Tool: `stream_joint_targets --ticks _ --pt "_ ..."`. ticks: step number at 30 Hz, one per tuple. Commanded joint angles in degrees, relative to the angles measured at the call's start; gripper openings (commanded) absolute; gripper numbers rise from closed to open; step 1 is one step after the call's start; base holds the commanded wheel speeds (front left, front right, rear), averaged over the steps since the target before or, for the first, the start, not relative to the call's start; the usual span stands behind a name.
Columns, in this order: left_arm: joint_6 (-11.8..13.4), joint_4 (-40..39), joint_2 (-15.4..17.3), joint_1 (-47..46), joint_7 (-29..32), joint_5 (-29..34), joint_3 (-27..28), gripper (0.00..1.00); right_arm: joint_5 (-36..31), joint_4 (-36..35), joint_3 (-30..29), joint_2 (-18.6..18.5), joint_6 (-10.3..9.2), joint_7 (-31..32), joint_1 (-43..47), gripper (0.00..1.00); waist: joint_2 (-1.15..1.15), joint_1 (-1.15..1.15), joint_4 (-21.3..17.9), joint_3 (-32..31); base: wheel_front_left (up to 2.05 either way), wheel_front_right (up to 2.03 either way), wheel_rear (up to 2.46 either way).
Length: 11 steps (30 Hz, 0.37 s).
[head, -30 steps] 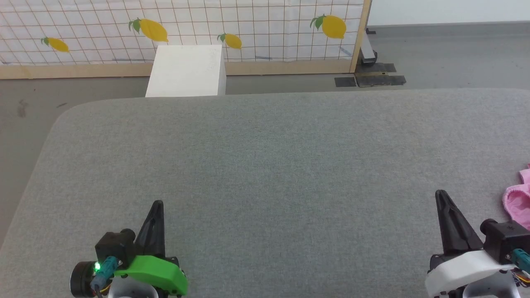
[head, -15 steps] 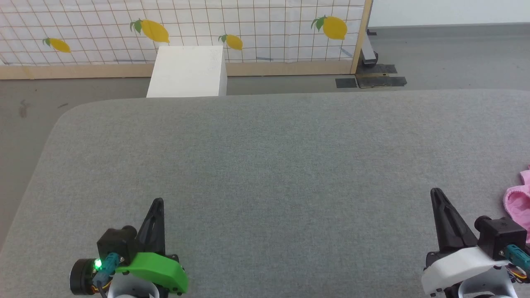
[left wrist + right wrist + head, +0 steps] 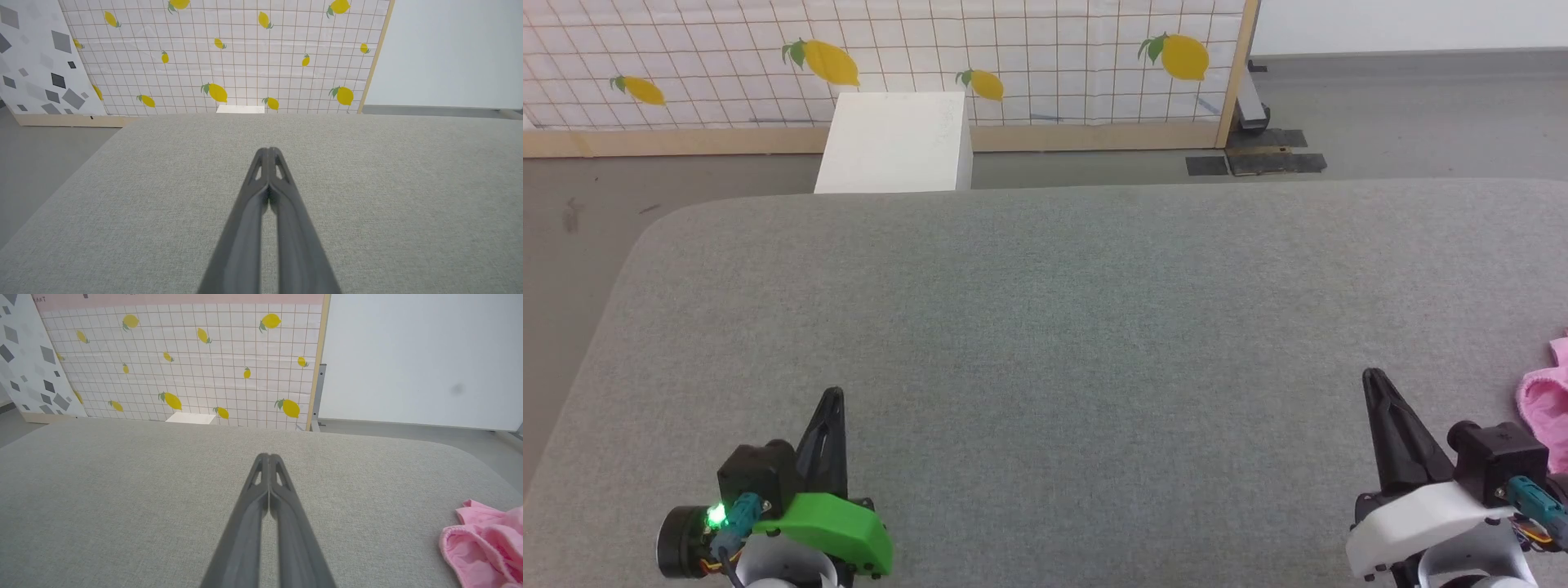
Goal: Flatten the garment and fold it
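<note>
garment (image 3: pixel 1542 404): 1 | end effectors: 2 (left end effector (image 3: pixel 832 394), right end effector (image 3: pixel 1372 375)) | white box (image 3: pixel 894 143): 1

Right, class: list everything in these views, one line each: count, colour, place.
garment: one, light pink, crumpled at the table's right edge.
table: one, grey fabric top, across the foreground.
box: one, white, beyond the table's far edge.
lemon screen: one, white grid with yellow lemons, at the back.
diamond panel: one, white with grey diamonds, left of the screen.
left gripper: one, dark, lower left, jaws shut.
right gripper: one, dark, lower right, jaws shut, apart from the garment.
</note>
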Motion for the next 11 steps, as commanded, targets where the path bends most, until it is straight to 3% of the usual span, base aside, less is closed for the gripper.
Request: stream_joint_targets --ticks 1,11 --pt "-0.38 -0.44 -0.52 -0.15 0.36 0.83 0.39 0.00 -0.52 0.35 0.22 0.07 -0.04 -0.35 -1.06 0.00 0.17 0.00 0.02 -0.02 0.00 0.00 0.00" --pt "-0.77 -1.28 -1.59 -0.18 1.97 3.09 1.70 0.00 -1.03 1.41 0.80 0.08 -0.06 -0.44 -1.86 0.00 0.21 0.00 0.15 -0.16 0.00 0.00 0.00"
